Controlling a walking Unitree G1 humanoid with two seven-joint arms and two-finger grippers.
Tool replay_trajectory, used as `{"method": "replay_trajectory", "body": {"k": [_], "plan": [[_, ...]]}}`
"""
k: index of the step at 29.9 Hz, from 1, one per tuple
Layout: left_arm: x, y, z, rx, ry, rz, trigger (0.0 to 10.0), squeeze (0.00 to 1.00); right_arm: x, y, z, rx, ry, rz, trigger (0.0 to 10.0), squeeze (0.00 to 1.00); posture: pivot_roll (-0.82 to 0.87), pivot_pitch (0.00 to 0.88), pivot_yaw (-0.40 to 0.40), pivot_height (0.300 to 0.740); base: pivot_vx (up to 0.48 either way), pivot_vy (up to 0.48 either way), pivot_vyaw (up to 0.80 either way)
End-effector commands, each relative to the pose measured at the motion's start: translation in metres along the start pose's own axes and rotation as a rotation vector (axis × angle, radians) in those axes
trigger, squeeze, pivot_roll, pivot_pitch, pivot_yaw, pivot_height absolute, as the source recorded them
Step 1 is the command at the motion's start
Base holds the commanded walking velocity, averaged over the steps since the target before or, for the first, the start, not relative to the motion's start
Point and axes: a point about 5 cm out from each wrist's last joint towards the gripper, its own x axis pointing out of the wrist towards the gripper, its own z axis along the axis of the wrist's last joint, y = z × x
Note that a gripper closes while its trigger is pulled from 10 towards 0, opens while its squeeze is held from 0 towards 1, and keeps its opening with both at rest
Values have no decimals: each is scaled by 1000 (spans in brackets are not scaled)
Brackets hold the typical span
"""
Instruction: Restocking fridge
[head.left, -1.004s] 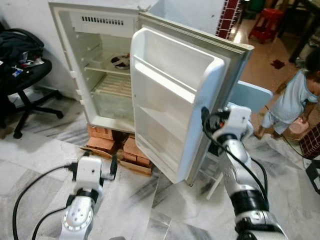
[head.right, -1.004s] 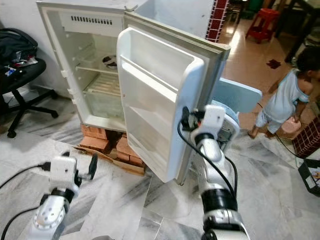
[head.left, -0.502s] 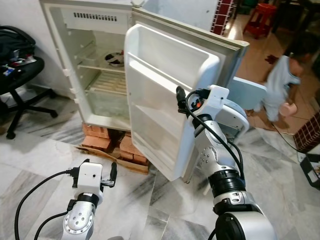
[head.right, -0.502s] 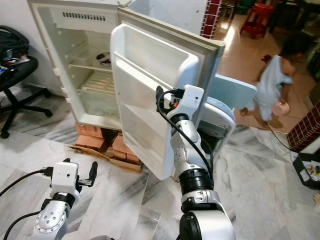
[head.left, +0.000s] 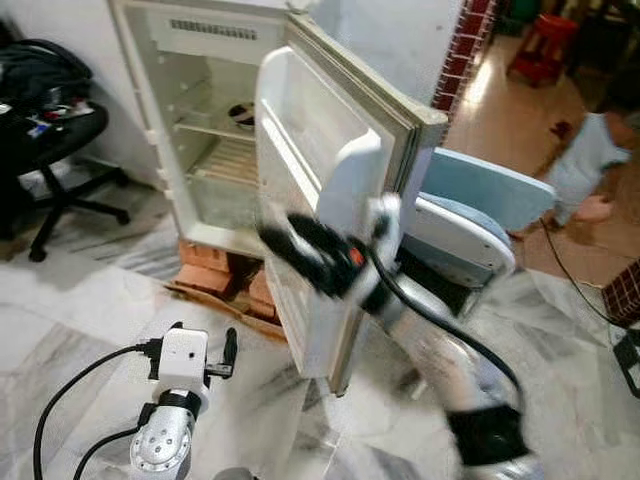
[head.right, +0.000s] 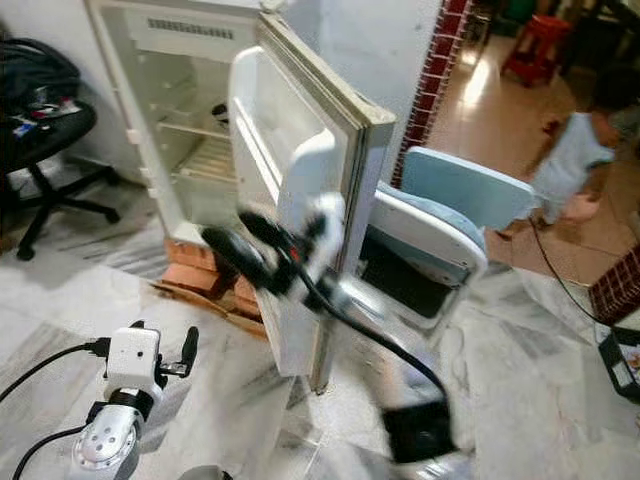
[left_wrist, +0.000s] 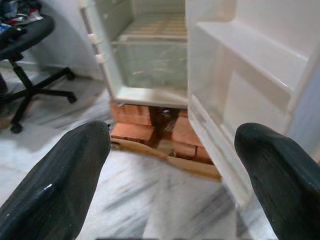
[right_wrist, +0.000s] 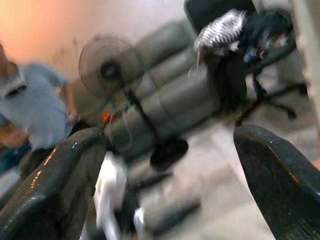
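Observation:
The white fridge (head.left: 165, 120) stands open on bricks (head.left: 215, 272), its door (head.left: 320, 150) swung out towards me. A dark bowl (head.left: 240, 113) sits on an upper shelf; the other shelves look bare. My right arm sweeps across the front of the door in a blur, with the right gripper (head.left: 287, 240) level with the door's lower half. In the right wrist view its fingers (right_wrist: 55, 185) stand wide apart with nothing between them. My left gripper (head.left: 222, 352) hangs low over the floor, open and empty, facing the foot of the fridge (left_wrist: 150, 95).
A black office chair (head.left: 50, 130) piled with clutter stands to the left. A pale blue chair (head.left: 480, 205) is behind the door. A small person (head.left: 590, 165) is at the right and a red stool (head.left: 540, 45) far back. A black cable (head.left: 60, 400) trails over the marble floor.
My right arm has swung from the door's outer edge leftward across its front and is now blurred. The door now looks more edge-on. The view has shifted. The left arm is hardly changed.

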Motion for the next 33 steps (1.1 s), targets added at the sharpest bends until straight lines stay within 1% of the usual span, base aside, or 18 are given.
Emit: {"method": "replay_trajectory", "body": {"k": [1,3,5,6,7,10,13,14,17,20,22,23,24,25,26,27,31,33], "plan": [[0,-3,-1,7,11,-19,10000,0,-10,13,-4,-72,110,136,10000,0,94,0,-57,740,0,0,0],[-1,-3,-2,8,13,-23,10000,0,-25,7,-18,-118,229,120,10000,0,95,0,-58,740,0,0,0],[-1,-3,-2,8,17,-23,10000,0,-43,-18,-38,-242,420,-27,10000,0,94,0,-56,740,0,0,0],[-1,-3,-2,9,18,-25,10000,0,-47,-30,-40,-277,457,-111,10000,0,94,0,-56,740,0,0,0],[-1,-3,-2,9,18,-25,10000,0,-47,-30,-40,-277,457,-111,10000,0,94,0,-56,740,0,0,0],[0,-4,-3,14,22,-33,10000,0,-50,-66,-37,-402,516,-404,10000,0,94,0,-50,740,0,0,0],[1,-5,-2,22,25,-41,10000,0,-45,-94,-12,-519,447,-721,10000,0,99,0,-48,740,0,0,0],[1,-5,-2,22,25,-41,10000,0,-45,-94,-12,-519,447,-721,10000,0,99,0,-48,740,0,0,0],[1,-4,-3,27,29,-43,10000,0,-31,-106,17,-584,300,-910,10000,0,108,0,-49,740,0,0,0],[2,-4,-3,28,31,-42,10000,0,-18,-106,24,-552,224,-921,10000,0,111,0,-51,740,0,0,0],[1,-4,-3,29,32,-42,10000,0,-5,-101,29,-521,157,-884,10000,0,113,0,-52,740,0,0,0],[1,-5,-3,30,32,-43,10000,0,13,-91,32,-473,77,-791,10000,0,117,0,-54,740,0,0,0],[1,-5,-3,30,32,-43,10000,0,13,-91,32,-473,77,-791,10000,0,117,0,-54,740,0,0,0],[1,-5,-3,30,33,-43,10000,0,23,-84,33,-430,23,-720,10000,0,118,0,-55,740,0,0,0],[0,-5,-4,30,34,-44,10000,0,43,-62,38,-337,-88,-529,10000,0,116,0,-55,740,0,0,0],[0,-5,-4,30,36,-45,10000,0,50,-50,38,-321,-116,-439,10000,0,114,0,-54,740,0,0,0],[1,-6,-5,31,39,-49,10000,0,59,-28,33,-318,-121,-283,10000,0,110,0,-51,740,0,0,0],[2,-6,-4,33,39,-53,10000,0,56,-29,26,-337,-103,-292,10000,0,107,0,-50,740,0,0,0]]}}
